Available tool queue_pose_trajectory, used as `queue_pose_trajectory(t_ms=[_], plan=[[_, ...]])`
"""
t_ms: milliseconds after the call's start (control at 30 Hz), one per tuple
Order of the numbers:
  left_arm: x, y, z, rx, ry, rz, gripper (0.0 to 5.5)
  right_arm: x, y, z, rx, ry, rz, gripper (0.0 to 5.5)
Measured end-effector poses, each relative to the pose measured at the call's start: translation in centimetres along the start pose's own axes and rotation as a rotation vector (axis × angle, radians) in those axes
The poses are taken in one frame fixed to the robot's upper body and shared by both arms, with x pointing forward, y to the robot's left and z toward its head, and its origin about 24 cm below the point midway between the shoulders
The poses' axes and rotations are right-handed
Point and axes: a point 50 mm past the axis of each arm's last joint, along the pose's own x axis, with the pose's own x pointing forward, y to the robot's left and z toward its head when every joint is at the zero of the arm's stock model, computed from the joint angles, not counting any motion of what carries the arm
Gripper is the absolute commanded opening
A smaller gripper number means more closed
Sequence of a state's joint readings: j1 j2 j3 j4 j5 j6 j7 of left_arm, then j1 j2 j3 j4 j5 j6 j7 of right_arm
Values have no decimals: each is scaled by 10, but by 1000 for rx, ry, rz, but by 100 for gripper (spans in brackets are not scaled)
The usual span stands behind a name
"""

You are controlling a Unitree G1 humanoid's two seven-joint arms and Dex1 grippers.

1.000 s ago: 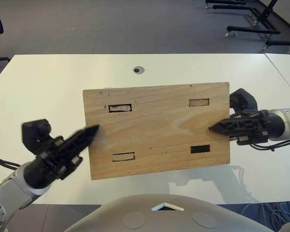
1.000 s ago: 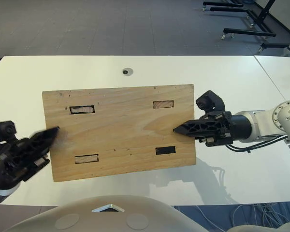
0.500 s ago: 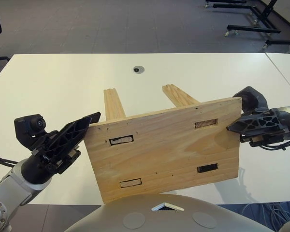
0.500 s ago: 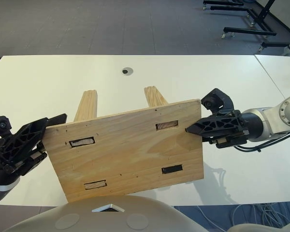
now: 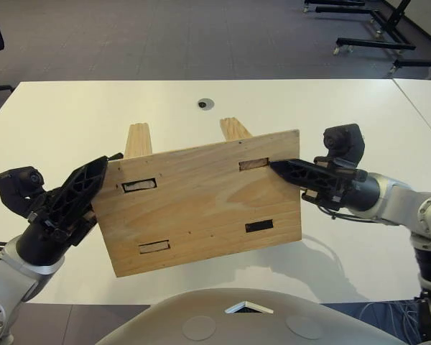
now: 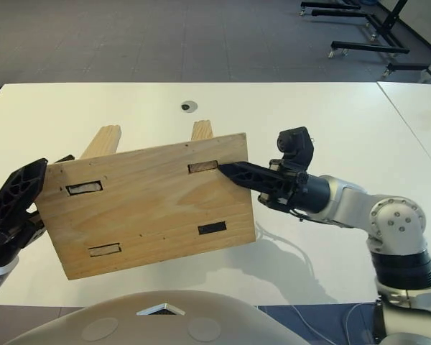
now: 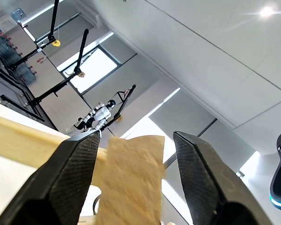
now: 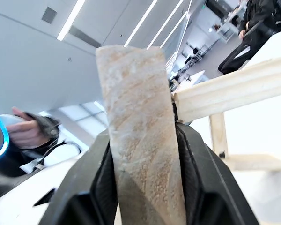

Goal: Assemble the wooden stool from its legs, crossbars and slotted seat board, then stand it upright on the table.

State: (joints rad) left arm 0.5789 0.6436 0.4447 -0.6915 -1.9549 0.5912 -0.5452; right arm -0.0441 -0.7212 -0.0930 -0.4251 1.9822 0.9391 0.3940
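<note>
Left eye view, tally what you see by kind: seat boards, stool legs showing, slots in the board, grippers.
Seat board: 1
Legs showing: 2
Slots in the board: 4
Left gripper and right gripper: 2
Total: 9

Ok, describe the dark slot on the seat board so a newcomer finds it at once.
Over the white table, find the tilted seat board that the right gripper holds by its edge. The dark slot is the near right one of its four; the other three show pale wood.
</note>
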Motion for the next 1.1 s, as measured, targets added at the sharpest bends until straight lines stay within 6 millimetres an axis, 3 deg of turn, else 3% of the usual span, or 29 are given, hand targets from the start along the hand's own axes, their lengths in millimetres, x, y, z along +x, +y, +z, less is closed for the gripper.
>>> queue_pose_trajectory(t_ms=[200,300,400,567,700,800,867,967,1100], plan=[[-2,2,3,15,-23,6,286,10,-1,-3,-7,-117,-28,139],[-11,9,13,43,-84,54,286,34,0,-10,24,-215,-75,138],[-23,14,30,95,-188,110,286,59,13,-15,19,-227,-139,138],[-40,20,37,123,-289,182,286,89,33,-13,13,-261,-267,137],[-36,21,26,84,-229,169,286,82,27,10,220,-500,-434,136],[-26,13,21,91,-163,117,286,54,19,29,480,-769,-533,135],[-20,7,21,127,-113,95,286,35,26,36,576,-925,-525,133],[-14,4,24,158,-98,81,286,40,36,33,556,-909,-480,132],[-4,1,22,168,-72,75,286,40,12,13,415,-751,-582,132]])
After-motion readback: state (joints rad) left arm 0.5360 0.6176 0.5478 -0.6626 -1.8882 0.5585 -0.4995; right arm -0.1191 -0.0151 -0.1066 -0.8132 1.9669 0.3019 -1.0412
